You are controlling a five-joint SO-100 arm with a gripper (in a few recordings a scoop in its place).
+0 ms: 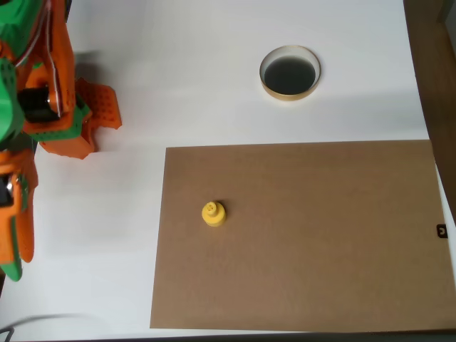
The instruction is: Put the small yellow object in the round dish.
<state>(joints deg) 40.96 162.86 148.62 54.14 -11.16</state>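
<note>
Small yellow object (213,214) sits on brown sheet (299,235); arm (39,107) folded far left.

Robot test bench: bare white table (214,85), brown cardboard sheet (306,235), orange-green printed arm (43,107).

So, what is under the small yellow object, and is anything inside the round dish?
The small yellow object stands on a brown cardboard sheet that lies on the white table. What the sheet covers cannot be seen. The round dish sits on the white table; its dark inside looks empty.
</note>
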